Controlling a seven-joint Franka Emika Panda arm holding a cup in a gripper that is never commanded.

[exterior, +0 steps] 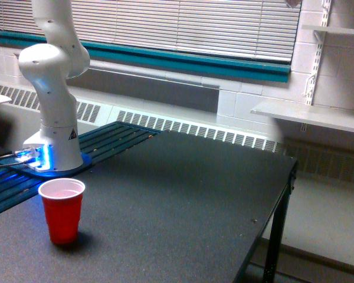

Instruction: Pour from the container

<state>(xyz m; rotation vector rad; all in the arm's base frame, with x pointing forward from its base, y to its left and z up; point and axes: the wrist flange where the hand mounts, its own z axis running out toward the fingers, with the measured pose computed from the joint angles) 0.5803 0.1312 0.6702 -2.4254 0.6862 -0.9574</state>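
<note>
The container is out of view, and so is the gripper. Only the white arm's base (54, 147) and lower links (53, 59) show at the exterior view's left, rising past the top edge. A red plastic cup (62, 211) with a white inside stands upright on the dark table (183, 200) near its front left. A small pale blurred bit (292, 3) touches the top edge at the right; what it is cannot be told.
The arm's base sits on a blue-lit plate (38, 165) beside blue slats (115, 138). The table's right edge (286, 194) drops to the floor. A radiator grille (194, 128), window blinds (183, 26) and wall shelves (318, 115) lie behind.
</note>
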